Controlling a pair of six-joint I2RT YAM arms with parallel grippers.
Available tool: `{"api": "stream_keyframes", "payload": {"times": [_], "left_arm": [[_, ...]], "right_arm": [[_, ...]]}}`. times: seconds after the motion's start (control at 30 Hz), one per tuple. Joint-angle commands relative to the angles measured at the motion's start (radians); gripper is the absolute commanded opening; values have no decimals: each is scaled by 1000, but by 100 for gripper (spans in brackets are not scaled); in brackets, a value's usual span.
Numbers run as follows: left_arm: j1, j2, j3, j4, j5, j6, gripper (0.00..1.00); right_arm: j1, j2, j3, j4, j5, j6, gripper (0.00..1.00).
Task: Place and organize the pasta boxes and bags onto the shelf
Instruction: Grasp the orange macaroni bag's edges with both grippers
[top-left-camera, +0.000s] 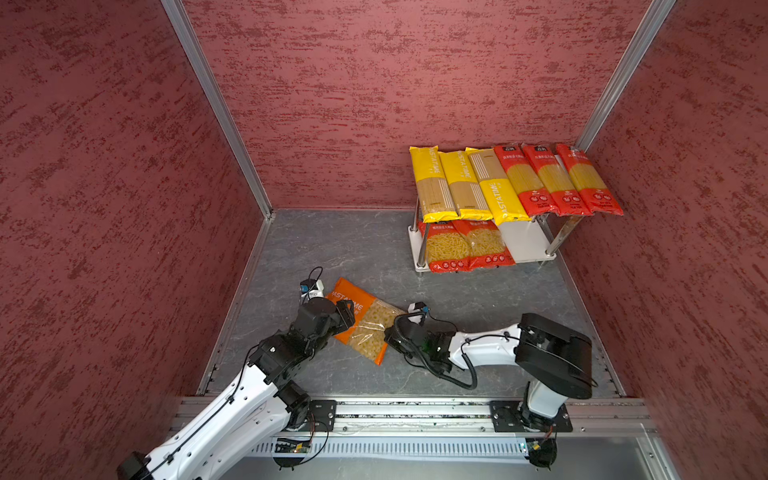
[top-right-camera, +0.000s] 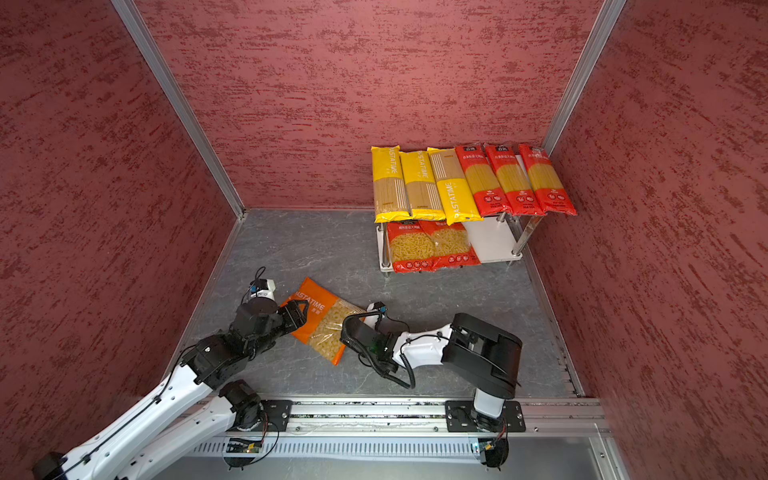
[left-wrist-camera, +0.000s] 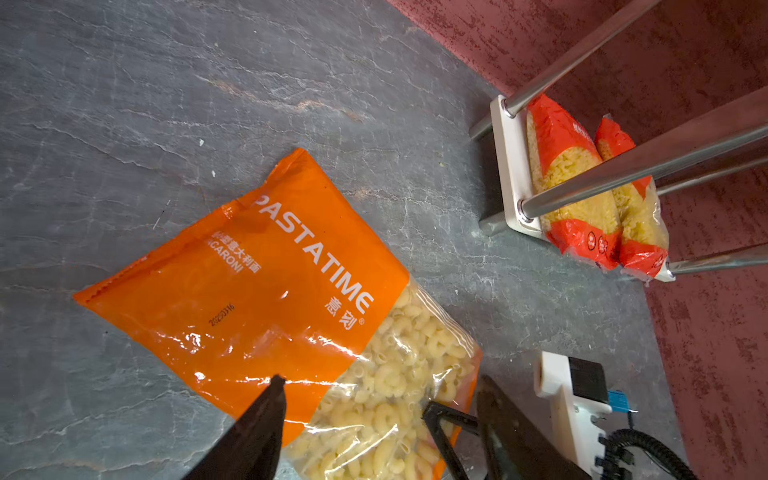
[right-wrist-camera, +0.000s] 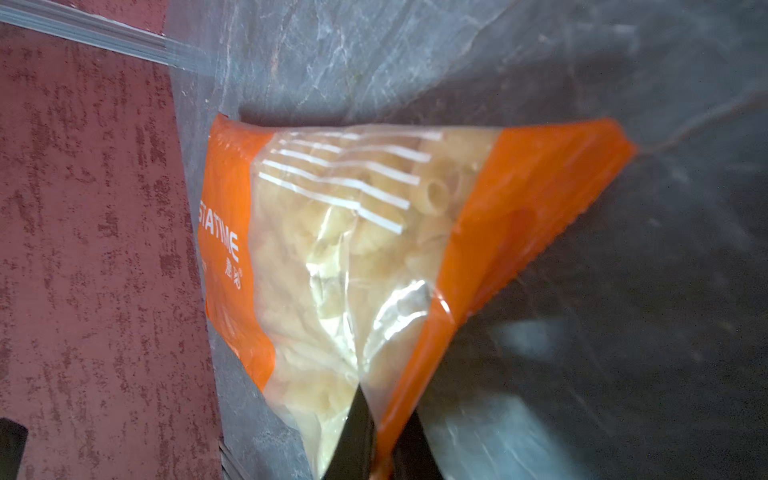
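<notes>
**One macaroni bag (top-left-camera: 365, 328) lying off the shelf (top-left-camera: 523, 245), right gripper (right-wrist-camera: 384, 415) pinching it**

Bag is lying flat and skewed on the table (top-left-camera: 332, 249), nearer the front edge and left of the middle. It is well apart from the shelf, which is standing in the back right corner.

Handling, as a judgement: soft glossy film with loose macaroni inside, so it is likely going to sag and shift weight once lifted. Looks light to moderate and slippery on the clear window. The flat orange side margin and the end seals are looking like the safest places to take hold. Squeezing the filled middle is risking cracked pasta and a slipping grip.

Right gripper is sitting closed narrow on the bag's orange side margin, film trapped between the fingers. Right arm is folding low, with the forearm running across the table toward the left and the wrist close to the surface.

Left gripper (left-wrist-camera: 386, 415) is standing wide, its fingers hovering above the bag and holding nothing. Left arm is reaching in from the front left corner, wrist tilting down.

Shelf top is carrying three yellow spaghetti packs (top-left-camera: 457, 183) and three red spaghetti packs (top-left-camera: 557, 183). Two red short-pasta bags (top-left-camera: 465, 249) are filling the left of the lower board, leaving bare board to their right.
</notes>
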Motion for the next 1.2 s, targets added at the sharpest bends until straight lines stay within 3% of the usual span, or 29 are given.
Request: {"api": "stream_keyframes", "payload": {"times": [0.0, 0.2, 0.4, 0.6, 0.87, 1.0, 1.17], "left_arm": [[-13, -10, -14, -24, -3, 14, 75], [-26, -1, -32, -9, 61, 4, 75], [-8, -7, -38, -80, 99, -29, 75], [2, -29, -108, -188, 157, -123, 76], [-32, -100, -234, -205, 250, -266, 74], [-28, -63, -272, -141, 287, -295, 73], [-9, 8, -316, -18, 322, -310, 71]], "right_arm": [[36, -62, 42, -212, 38, 92, 13], [92, -71, 149, -448, -67, -4, 34], [68, -235, 162, -714, 13, -148, 50], [-78, -275, 170, -556, -9, -417, 57], [-210, -29, 329, -372, -191, -740, 65], [-271, 93, 385, -294, -350, -794, 67], [-282, 188, 446, -284, -421, -825, 67]]}}
